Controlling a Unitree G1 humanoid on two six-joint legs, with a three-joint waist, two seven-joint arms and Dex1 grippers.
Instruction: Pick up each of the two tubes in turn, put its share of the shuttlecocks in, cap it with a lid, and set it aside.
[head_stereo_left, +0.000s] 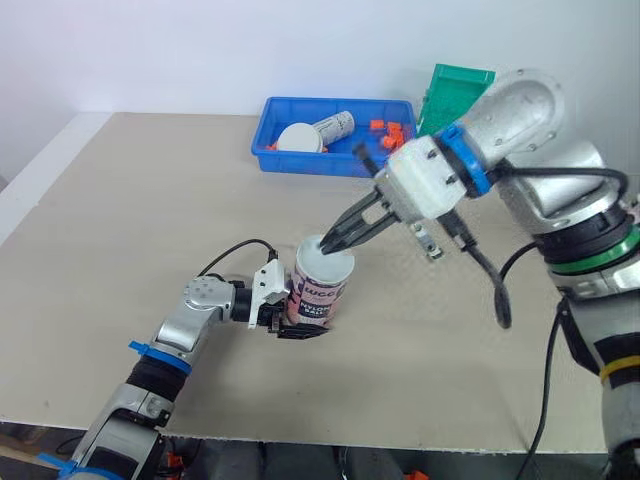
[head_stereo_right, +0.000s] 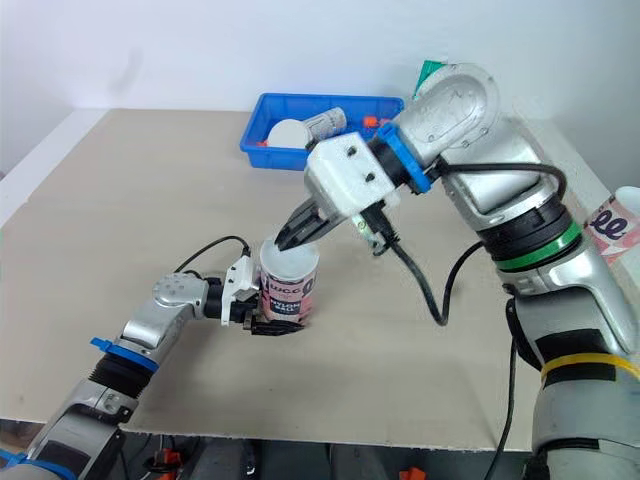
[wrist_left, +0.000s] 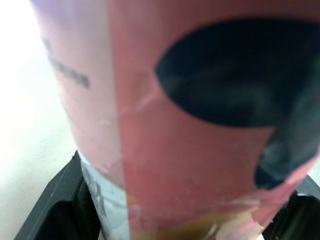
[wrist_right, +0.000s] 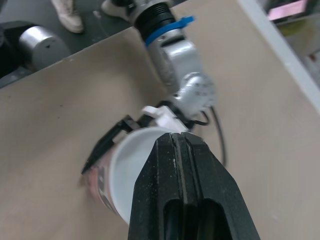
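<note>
**Left gripper holds the pink tube while the right gripper is just above its top**

The left gripper (head_stereo_left: 304, 326) is clenched around the lower part of the pink tube (head_stereo_left: 321, 291). One black finger lies on each side of the tube, and the left wrist view shows the pink wall pressed between them. The tube stands upright on the beige table (head_stereo_left: 150, 210), with its base on or just above the surface.

The right gripper (head_stereo_left: 328, 243) comes down to the tube at a slant from the far right. Its two fingers are pressed together with only a thin seam between them, and nothing can be seen held in them. The tips are just above the white top (head_stereo_right: 290, 262) of the tube. This top is perhaps a lid, but it could be the open white mouth; I cannot tell which.

To the right of the tube and well apart from it, another pink-patterned tube (head_stereo_right: 615, 226) stands at the table edge.

Behind the tube, well apart, is a blue tray (head_stereo_left: 310, 162). In it lie a white round lid (head_stereo_left: 300, 137), a cylinder on its side (head_stereo_left: 336, 125) and some small orange pieces (head_stereo_left: 392, 129). A green object (head_stereo_left: 455, 88) leans just beyond the tray's right end.
</note>
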